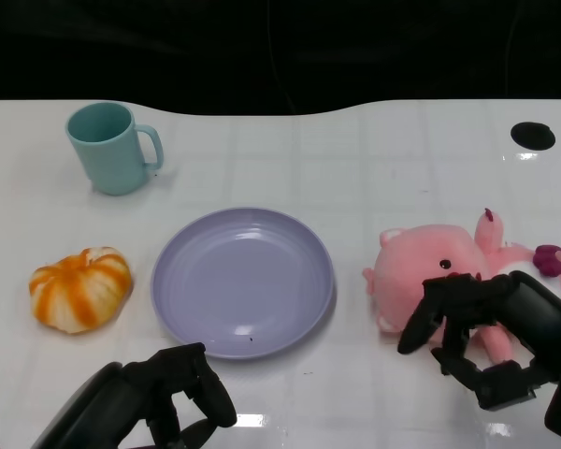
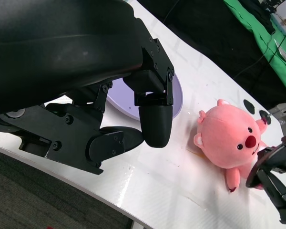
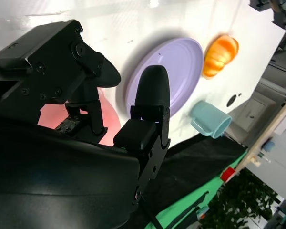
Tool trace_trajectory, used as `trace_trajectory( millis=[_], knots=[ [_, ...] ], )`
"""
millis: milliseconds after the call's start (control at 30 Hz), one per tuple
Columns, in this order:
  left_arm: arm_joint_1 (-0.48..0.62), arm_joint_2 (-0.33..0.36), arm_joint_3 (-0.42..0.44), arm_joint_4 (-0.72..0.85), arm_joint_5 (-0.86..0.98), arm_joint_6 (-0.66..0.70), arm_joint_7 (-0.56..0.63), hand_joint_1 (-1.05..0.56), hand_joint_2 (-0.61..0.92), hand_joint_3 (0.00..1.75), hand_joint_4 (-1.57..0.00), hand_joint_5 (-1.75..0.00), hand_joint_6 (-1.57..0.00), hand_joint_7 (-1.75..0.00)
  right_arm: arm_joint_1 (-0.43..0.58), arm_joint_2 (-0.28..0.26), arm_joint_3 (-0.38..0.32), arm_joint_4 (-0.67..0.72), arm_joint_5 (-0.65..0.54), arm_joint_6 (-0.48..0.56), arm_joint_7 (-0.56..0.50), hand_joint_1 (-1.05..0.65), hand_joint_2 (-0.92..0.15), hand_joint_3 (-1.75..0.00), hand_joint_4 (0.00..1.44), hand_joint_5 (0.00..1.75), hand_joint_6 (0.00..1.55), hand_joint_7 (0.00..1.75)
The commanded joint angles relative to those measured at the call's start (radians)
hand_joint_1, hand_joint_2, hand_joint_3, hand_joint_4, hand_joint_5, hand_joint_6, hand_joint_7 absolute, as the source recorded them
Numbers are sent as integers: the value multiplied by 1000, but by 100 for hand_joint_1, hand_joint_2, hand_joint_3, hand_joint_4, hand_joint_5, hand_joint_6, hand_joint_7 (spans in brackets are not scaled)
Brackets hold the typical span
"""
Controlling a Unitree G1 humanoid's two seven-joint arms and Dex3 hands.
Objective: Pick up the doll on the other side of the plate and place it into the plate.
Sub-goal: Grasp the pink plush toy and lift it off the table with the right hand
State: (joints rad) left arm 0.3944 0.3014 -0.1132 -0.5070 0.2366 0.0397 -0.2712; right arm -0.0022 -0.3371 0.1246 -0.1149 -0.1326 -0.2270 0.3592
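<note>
Pink plush doll [image 1: 435,267] at plate's 3 o'clock; right hand [image 1: 481,332] slightly open in front of it, holding nothing. Round lavender plastic plate [image 1: 182,271] centre. Teal ceramic mug [image 1: 110,147] at 11, orange-white plush pumpkin [image 1: 79,288] at 9. Left hand [image 1: 164,398] curled, holding nothing, at 7.

Right hand [image 1: 486,341] hangs in front of pink doll [image 1: 439,271], fingers apart, doll just behind them. Toward its inner side: bare strip of white table [image 1: 355,168], then purple plate [image 1: 243,281], nothing lying in it. Left hand [image 1: 159,398] sits low at plate's near edge, fingers curled, apart from plate. Beyond left hand, outward: orange pumpkin [image 1: 81,288] beside plate. Teal mug [image 1: 112,147] far back, well apart from both hands.
</note>
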Motion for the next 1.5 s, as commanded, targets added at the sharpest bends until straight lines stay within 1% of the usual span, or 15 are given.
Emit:
trace_trajectory(
  millis=[33,100,133,167,233,300,367,500,733,867,900,933,1000,1200,1500],
  knots=[
    [0,13,5,4,-1,-3,-4,-25,84,61,-64,-174,-62,-132,11,15,-28,-30,8,23,-35,-2,-59,-74,64,98,72,57],
    [-1,13,5,5,-2,-3,-3,-25,84,61,-63,-174,-62,-132,12,18,-30,-38,0,27,-46,-4,-65,-60,59,89,69,45],
    [-1,13,6,8,-3,-5,-3,-25,84,61,-63,-174,-62,-132,7,15,-33,-36,-16,11,-57,-5,-66,-58,59,87,69,43],
    [-2,13,6,11,-4,-8,-4,-25,84,61,-63,-174,-62,-132,3,11,-35,-35,-33,-4,-69,-7,-68,-51,53,80,65,37],
    [-3,14,5,14,0,-10,-2,-25,84,61,-63,-173,-62,-132,-2,6,-44,-50,-66,-4,-90,-13,-77,-31,44,66,57,22],
    [-3,14,3,14,4,-11,-1,-26,84,61,-63,-172,-62,-133,-4,-1,-52,-69,-102,5,-107,-20,-84,-16,35,58,51,12],
    [-3,14,2,13,5,-13,-1,-26,84,62,-63,-172,-62,-133,-5,-7,-55,-79,-130,8,-117,-26,-87,-10,31,56,47,8],
    [-4,9,-2,3,5,1,-3,-25,84,62,-63,-172,-62,-133,-19,-60,-57,-129,-289,40,-143,-42,-90,-3,20,57,38,1],
    [-12,5,-13,3,11,4,2,-26,84,61,-64,-174,-62,-133,-40,-102,-40,-198,-406,142,-93,-58,-86,0,2,53,26,0],
    [-14,4,-17,0,12,10,3,-27,83,63,-64,-174,-62,-132,-61,-122,-28,-216,-441,198,-40,-62,-86,0,0,48,22,0],
    [-15,3,-19,0,14,11,4,-27,83,63,-64,-174,-63,-132,-74,-131,-21,-214,-453,218,-17,-63,-86,0,0,43,20,1],
    [-15,2,-20,-1,17,10,6,-27,82,64,-64,-174,-63,-132,-87,-138,-13,-207,-466,233,2,-64,-86,0,0,38,19,1],
    [-14,2,-21,-3,19,9,7,-27,81,65,-65,-174,-63,-131,-113,-148,4,-185,-488,249,24,-65,-86,0,0,35,19,1],
    [-8,1,-20,-9,24,12,6,-27,79,68,-64,-173,-64,-131,-168,-161,54,-118,-543,263,42,-68,-87,0,0,34,19,1],
    [-3,-3,-26,-36,31,44,2,-27,78,70,-65,-173,-64,-130,-277,-148,127,61,-604,246,0,-72,-85,0,0,37,22,1]
  ],
)
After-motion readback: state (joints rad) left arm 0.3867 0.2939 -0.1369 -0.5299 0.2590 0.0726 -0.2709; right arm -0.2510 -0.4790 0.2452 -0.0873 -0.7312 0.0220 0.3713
